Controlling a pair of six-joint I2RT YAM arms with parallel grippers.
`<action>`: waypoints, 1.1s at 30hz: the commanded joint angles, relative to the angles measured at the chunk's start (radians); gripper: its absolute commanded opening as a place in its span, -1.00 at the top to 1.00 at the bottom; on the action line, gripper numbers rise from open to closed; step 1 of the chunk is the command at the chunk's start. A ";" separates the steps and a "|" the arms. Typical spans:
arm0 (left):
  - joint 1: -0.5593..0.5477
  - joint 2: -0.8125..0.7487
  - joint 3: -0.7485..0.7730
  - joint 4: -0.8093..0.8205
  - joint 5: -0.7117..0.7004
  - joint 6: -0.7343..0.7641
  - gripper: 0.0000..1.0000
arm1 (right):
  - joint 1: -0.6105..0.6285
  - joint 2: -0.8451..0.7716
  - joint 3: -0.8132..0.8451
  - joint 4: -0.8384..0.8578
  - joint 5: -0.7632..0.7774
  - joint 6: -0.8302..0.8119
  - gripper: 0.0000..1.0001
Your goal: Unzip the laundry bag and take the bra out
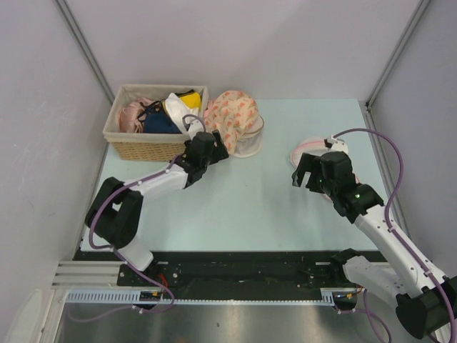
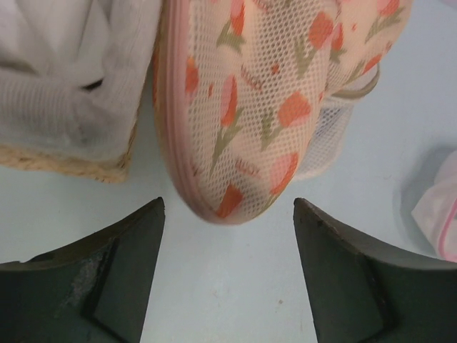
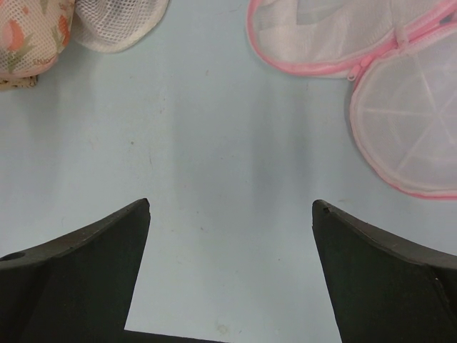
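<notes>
The laundry bag (image 1: 232,113), cream-peach mesh with pink-red prints, stands on edge beside the basket and leans on a small white mesh bag (image 1: 250,141). In the left wrist view its rounded lower end (image 2: 250,121) and pink zipper edge (image 2: 171,143) hang just beyond my fingertips. My left gripper (image 1: 214,153) (image 2: 228,207) is open and holds nothing. My right gripper (image 1: 305,179) (image 3: 232,207) is open over bare table. Navy-blue fabric with thin dark straps (image 1: 171,107) lies in the basket; I cannot tell whether it is the bra.
A wicker basket (image 1: 146,148) (image 2: 64,161) full of garments stands at the back left, close to my left gripper. A round white mesh bag with a pink rim (image 1: 314,150) (image 3: 400,121) lies unzipped by my right gripper. Walls close in the table on three sides.
</notes>
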 commanded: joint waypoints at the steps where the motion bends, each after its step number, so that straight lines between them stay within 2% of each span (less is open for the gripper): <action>1: 0.006 0.022 0.069 0.095 -0.022 0.004 -0.44 | 0.004 -0.013 -0.007 -0.012 0.017 -0.006 -0.99; 2: 0.006 0.024 0.070 0.109 -0.024 0.009 -0.27 | 0.004 -0.016 -0.009 -0.014 0.015 -0.003 -0.99; 7: 0.006 0.050 0.113 0.095 -0.026 0.056 0.17 | 0.004 -0.015 -0.012 -0.009 0.014 0.003 -0.99; 8: 0.005 0.050 0.119 0.086 -0.022 0.063 0.41 | 0.004 -0.013 -0.012 -0.007 0.011 0.003 -0.99; 9: 0.006 0.045 0.127 0.083 -0.010 0.072 0.55 | 0.004 -0.012 -0.012 -0.001 0.009 0.002 -1.00; 10: 0.005 0.039 0.127 0.080 0.014 0.076 0.85 | 0.006 -0.009 -0.013 0.000 0.009 0.003 -0.99; 11: 0.000 0.030 0.127 0.075 0.027 0.081 0.98 | 0.006 -0.009 -0.012 0.003 0.008 0.002 -1.00; 15: -0.023 -0.028 0.145 0.011 0.065 0.069 0.99 | 0.006 -0.006 -0.012 0.017 0.011 0.002 -0.99; 24: -0.190 -0.183 0.152 -0.006 0.136 0.084 0.99 | 0.004 -0.012 -0.013 0.036 0.068 0.014 -1.00; 25: -0.224 -0.186 0.155 -0.023 0.148 0.089 0.92 | 0.004 -0.013 -0.012 0.034 0.074 0.017 -0.99; 26: -0.238 -0.186 0.158 -0.035 0.175 0.093 0.72 | 0.004 -0.016 -0.012 0.036 0.090 0.023 -0.99; 27: -0.250 -0.186 0.156 -0.045 0.204 0.101 0.38 | 0.004 -0.024 -0.013 0.029 0.104 0.029 -1.00; 28: -0.264 -0.185 0.150 -0.055 0.230 0.101 -0.53 | 0.004 -0.029 -0.013 0.023 0.120 0.042 -0.99; 29: -0.267 -0.185 0.145 -0.061 0.261 0.095 -0.99 | 0.004 -0.033 -0.012 0.014 0.162 0.048 -0.99; 30: -0.269 -0.182 0.147 -0.066 0.340 0.080 -1.00 | 0.003 -0.039 -0.012 0.013 0.181 0.059 -0.99; 33: -0.269 -0.203 0.149 -0.140 0.373 0.101 -1.00 | -0.002 -0.050 -0.012 0.009 0.196 0.072 -0.99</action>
